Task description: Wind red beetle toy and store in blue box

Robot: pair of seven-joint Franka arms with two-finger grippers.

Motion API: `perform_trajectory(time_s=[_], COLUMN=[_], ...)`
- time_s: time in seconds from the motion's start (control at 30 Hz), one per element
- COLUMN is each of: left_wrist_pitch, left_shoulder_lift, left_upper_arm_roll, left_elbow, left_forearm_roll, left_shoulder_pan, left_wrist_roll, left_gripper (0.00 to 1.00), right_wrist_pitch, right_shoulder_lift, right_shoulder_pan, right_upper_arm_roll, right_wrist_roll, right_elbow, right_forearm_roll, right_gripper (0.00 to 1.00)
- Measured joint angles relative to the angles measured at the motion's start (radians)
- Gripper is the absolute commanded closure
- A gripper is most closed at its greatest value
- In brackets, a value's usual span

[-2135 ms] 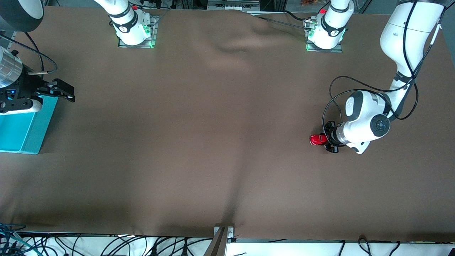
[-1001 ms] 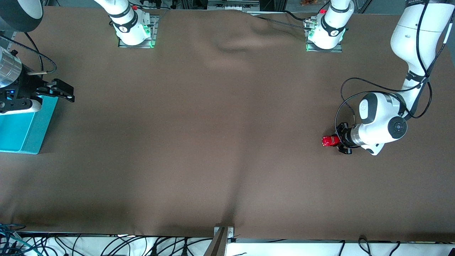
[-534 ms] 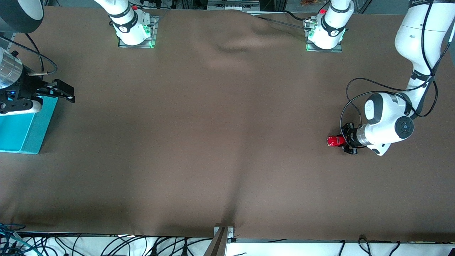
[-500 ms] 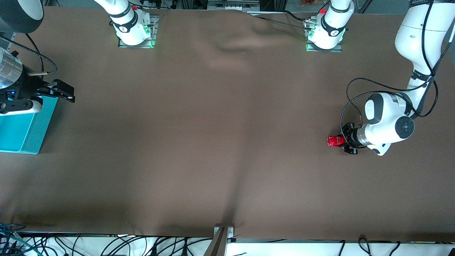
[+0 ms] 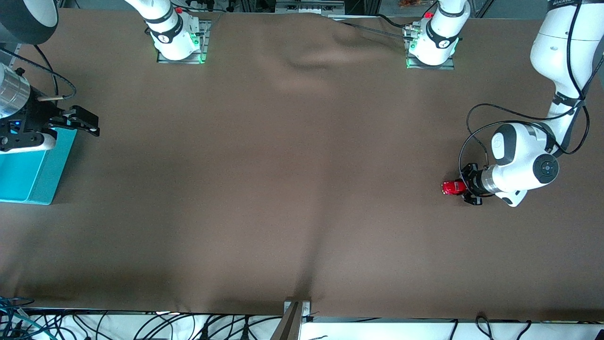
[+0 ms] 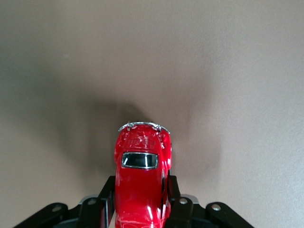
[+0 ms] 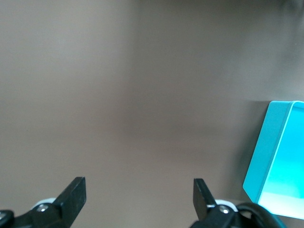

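The red beetle toy (image 5: 452, 188) sits low on the brown cloth toward the left arm's end of the table. My left gripper (image 5: 460, 188) is shut on its sides. In the left wrist view the toy (image 6: 141, 180) shows between the black fingers (image 6: 107, 195), with its dark window and silvery bumper pointing away from the wrist. The blue box (image 5: 60, 163) lies at the right arm's end of the table. My right gripper (image 5: 88, 121) is open and empty over the cloth beside the box's edge. The right wrist view shows that gripper (image 7: 137, 189) with the box's wall (image 7: 271, 154) beside it.
The table is covered by a brown cloth (image 5: 292, 189) with a raised fold near the arms' bases (image 5: 306, 61). A metal bracket (image 5: 296, 311) sticks up at the table edge nearest the camera.
My left gripper has moved with the red beetle toy toward the left arm's end of the table, low over the cloth. The right arm has not moved.
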Motion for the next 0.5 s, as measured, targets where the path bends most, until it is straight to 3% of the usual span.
perform_trajectory(time_s=[0.5], left_wrist_pitch=[0.001], left_shoulder_lift=[0.001], left_upper_arm_roll=[0.0], left_elbow=[0.001], left_forearm_roll=[0.006], left_shoulder_pan=[0.019], left_wrist_roll=[0.021], left_gripper=[1.0], right_wrist_pitch=[0.0], right_shoulder_lift=[0.0], right_shoulder_pan=[0.0], right_upper_arm_roll=[0.0], right_wrist_roll=[0.0], right_elbow=[0.0], right_forearm_roll=[0.0], right_gripper=[0.0])
